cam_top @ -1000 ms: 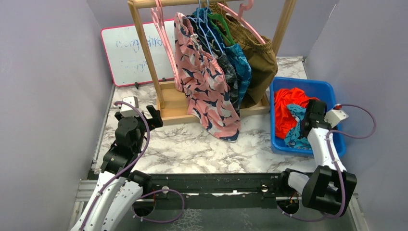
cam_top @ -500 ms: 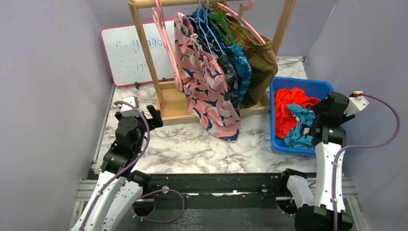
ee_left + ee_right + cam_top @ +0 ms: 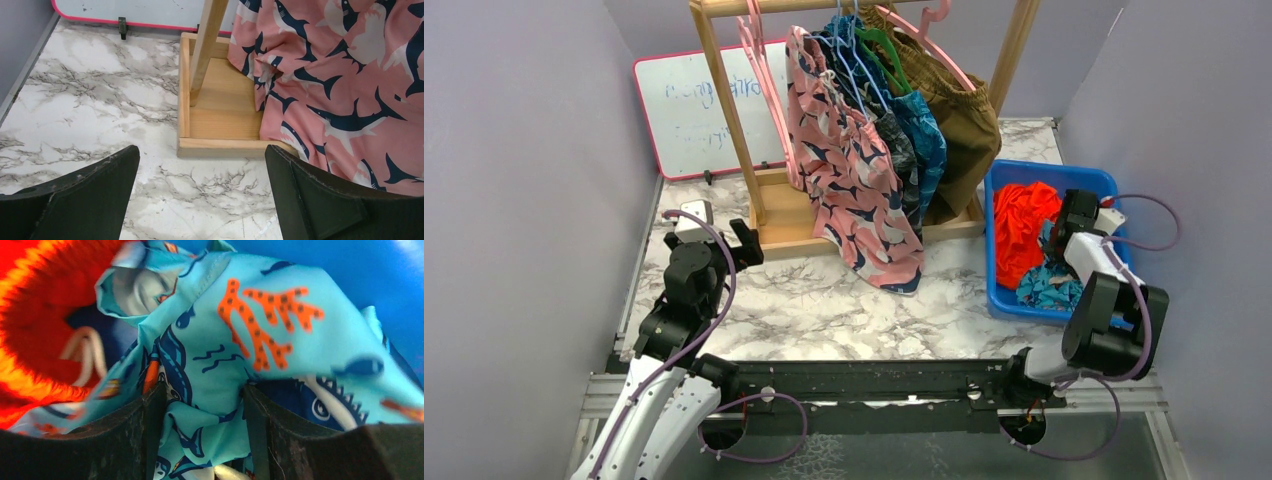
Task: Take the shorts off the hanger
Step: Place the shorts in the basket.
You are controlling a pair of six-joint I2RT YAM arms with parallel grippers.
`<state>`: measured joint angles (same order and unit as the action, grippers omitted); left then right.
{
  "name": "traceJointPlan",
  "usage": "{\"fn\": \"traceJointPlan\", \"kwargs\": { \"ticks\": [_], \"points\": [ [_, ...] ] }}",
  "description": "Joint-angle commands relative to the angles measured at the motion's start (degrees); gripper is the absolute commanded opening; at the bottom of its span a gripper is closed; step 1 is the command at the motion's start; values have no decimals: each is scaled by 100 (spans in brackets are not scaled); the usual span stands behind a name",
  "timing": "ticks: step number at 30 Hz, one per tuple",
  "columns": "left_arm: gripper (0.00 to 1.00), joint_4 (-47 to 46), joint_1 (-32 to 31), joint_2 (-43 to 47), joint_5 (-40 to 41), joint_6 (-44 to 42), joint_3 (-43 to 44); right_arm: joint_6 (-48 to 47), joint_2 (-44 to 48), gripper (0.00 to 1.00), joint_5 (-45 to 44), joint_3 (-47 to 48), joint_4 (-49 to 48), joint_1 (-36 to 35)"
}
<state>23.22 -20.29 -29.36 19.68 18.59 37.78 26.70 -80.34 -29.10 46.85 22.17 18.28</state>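
Note:
Several shorts hang on hangers from the wooden rack (image 3: 724, 110). Frontmost is a pink pair with navy sharks (image 3: 854, 180) (image 3: 340, 75). Behind it hang a black patterned pair, a teal-blue pair (image 3: 929, 140) and a brown pair (image 3: 969, 120). An empty pink hanger (image 3: 759, 60) hangs at the left. My left gripper (image 3: 707, 240) (image 3: 201, 150) hovers open over the marble, just left of the rack base. My right gripper (image 3: 1064, 225) (image 3: 202, 395) is down in the blue bin (image 3: 1114, 185). Its jaws stand apart, with a loose fold of the blue cartoon-print shorts (image 3: 260, 340) (image 3: 1049, 285) between them.
Orange shorts (image 3: 1019, 225) (image 3: 35, 315) also lie in the bin, left of the printed pair. A whiteboard (image 3: 684, 105) leans on the back wall behind the rack. The rack's wooden base tray (image 3: 220, 115) sits in front of my left fingers. Purple walls close in both sides.
My right arm lifted and swung out to the right, then came back down into the bin. The printed shorts in the bin shifted. The left arm has not moved.

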Motion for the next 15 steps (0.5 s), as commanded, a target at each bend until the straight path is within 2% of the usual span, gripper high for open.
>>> {"fn": "traceJointPlan", "kwargs": {
  "ticks": [1, 5, 8, 12, 15],
  "points": [
    [99, -136, 35, 112, -118, -48, -43, 317, -582, 61, -67, -402, -318, 96],
    [99, -137, 36, 132, -137, -40, -51, 512, -612, 61, 287, -744, -511, 96],
    [99, -135, 40, 121, -147, -40, -43, 517, -355, 61, 295, -633, -310, 96],
    [99, -128, 43, 150, -123, -40, -51, 329, 398, 62, 230, -216, 181, 96],
    [99, -132, 37, 159, -99, -35, -51, 272, 1300, 72, 549, 57, 425, 96]
  ]
}}
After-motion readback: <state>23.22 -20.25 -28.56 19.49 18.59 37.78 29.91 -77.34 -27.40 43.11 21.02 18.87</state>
